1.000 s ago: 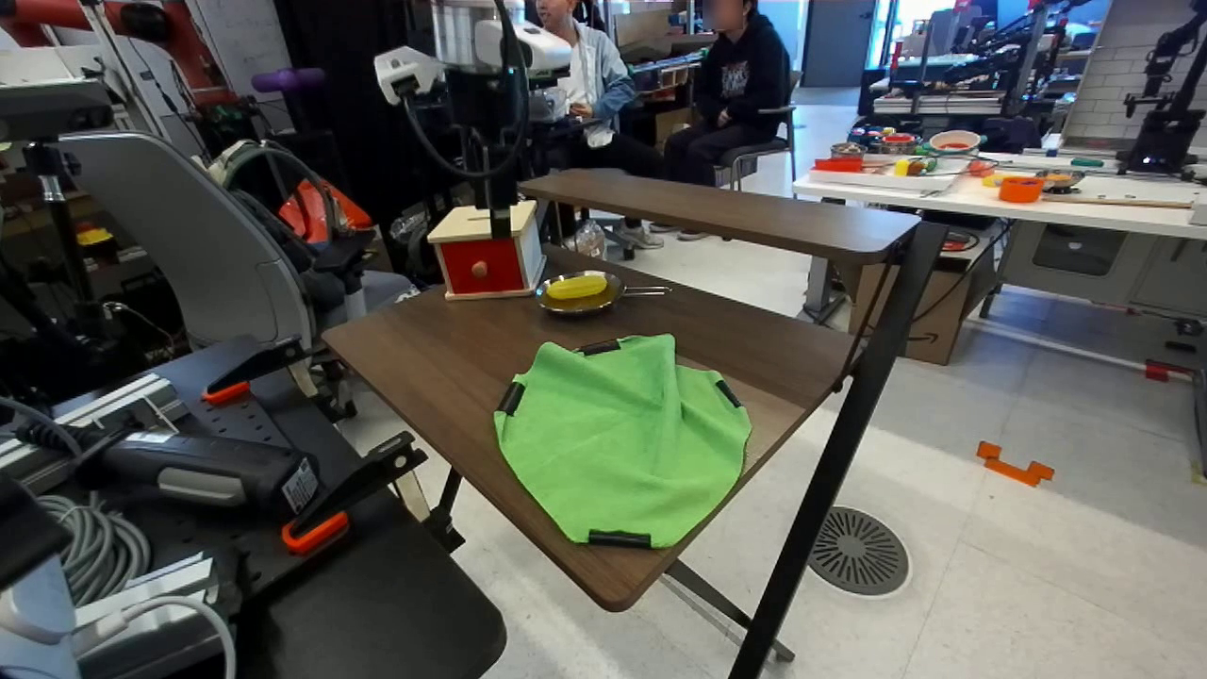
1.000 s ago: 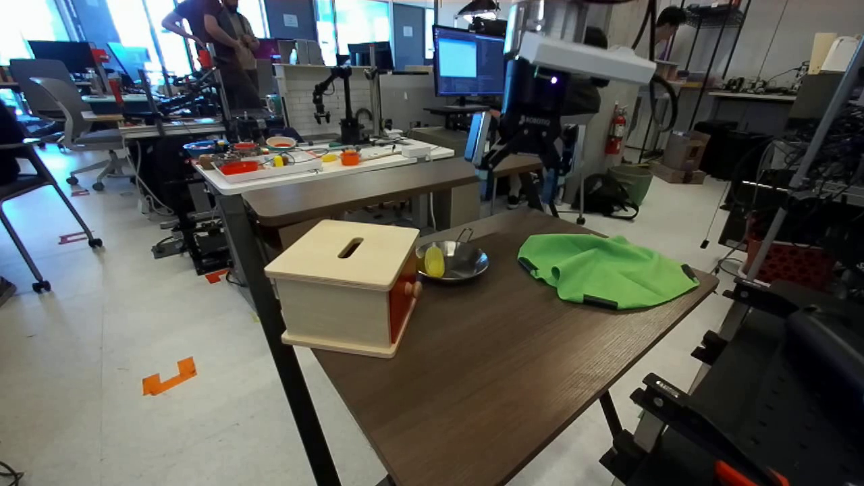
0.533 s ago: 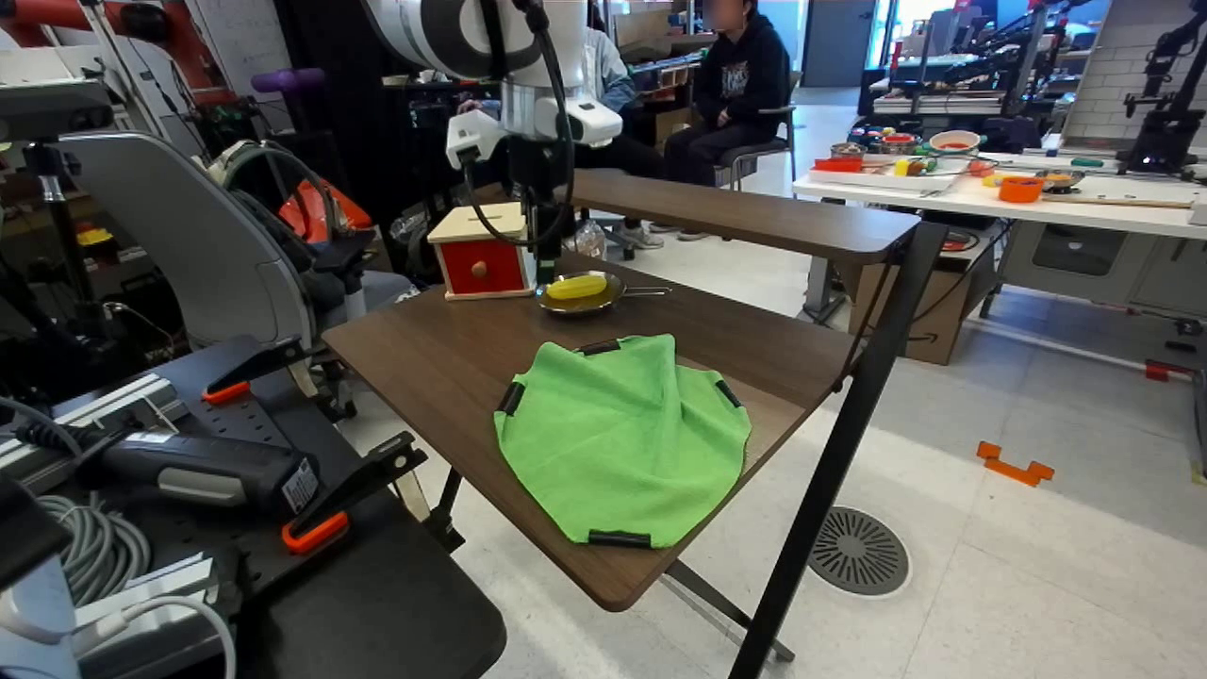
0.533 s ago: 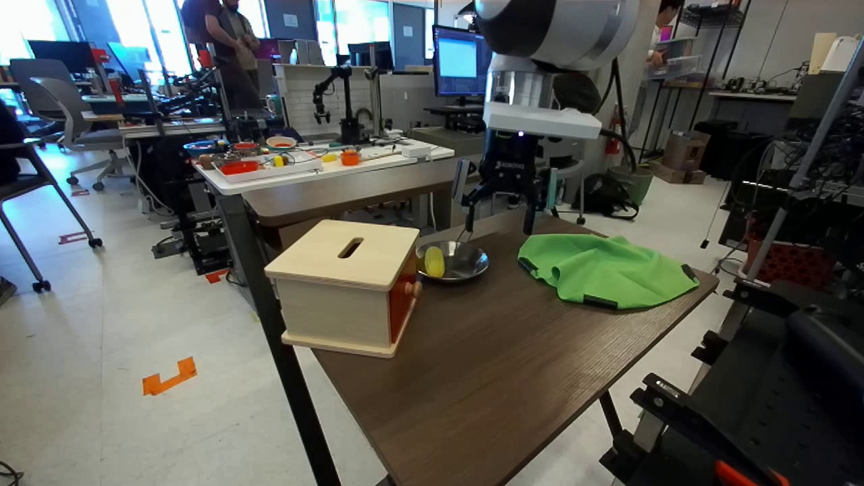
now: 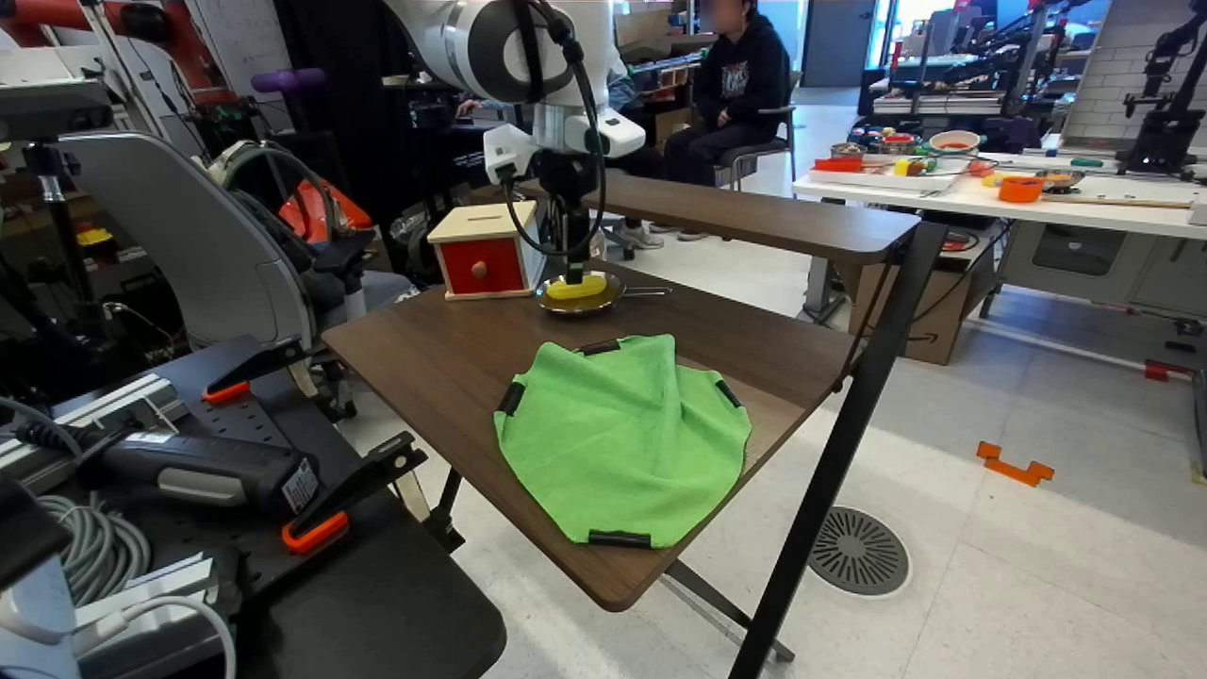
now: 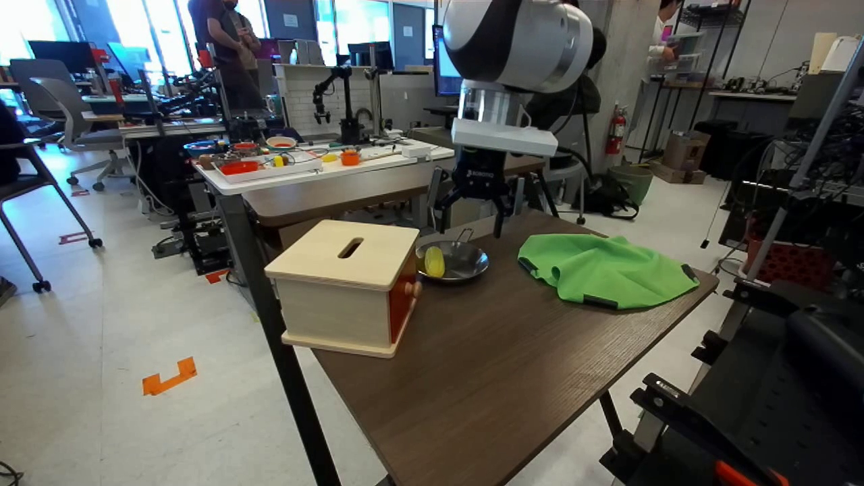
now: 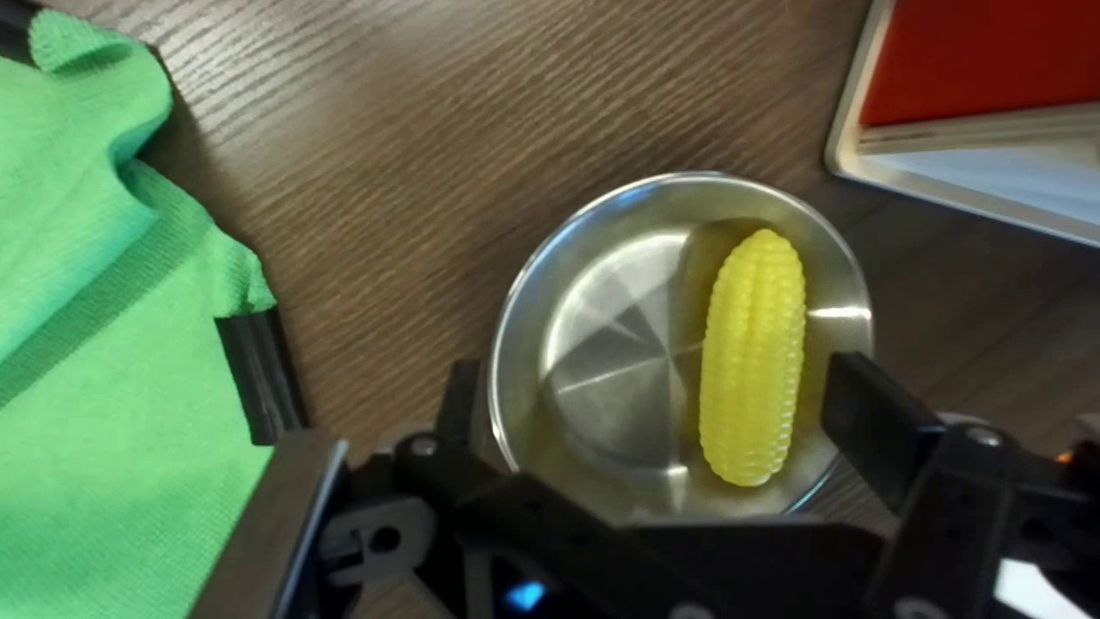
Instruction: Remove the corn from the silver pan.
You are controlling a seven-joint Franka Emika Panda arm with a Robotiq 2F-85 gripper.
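Observation:
The yellow corn [image 7: 754,357] lies in the silver pan [image 7: 610,387], along its right side in the wrist view. The corn also shows in both exterior views [image 5: 579,289] [image 6: 435,262], as does the pan [image 5: 583,307] [image 6: 466,263]. My gripper [image 7: 655,383] is open and empty above the pan, its fingers spread wider than the corn. In the wrist view the corn is between the fingers, nearer the right one, and not touched. In an exterior view the gripper [image 6: 471,233] hangs over the pan's far side. Its tip [image 5: 573,273] overlaps the corn's outline in an exterior view.
A wooden box with a red drawer front [image 5: 481,264] stands close beside the pan [image 6: 351,297]. A green cloth with black clips [image 5: 622,443] lies on the brown table [image 6: 513,378]. A raised shelf [image 5: 717,207] runs along one table edge. The pan's thin handle [image 5: 647,291] sticks out.
My arm has moved down and over to the pan, rightward in one exterior view and leftward in another. The gripper stays open. The corn, pan, box and cloth have not moved.

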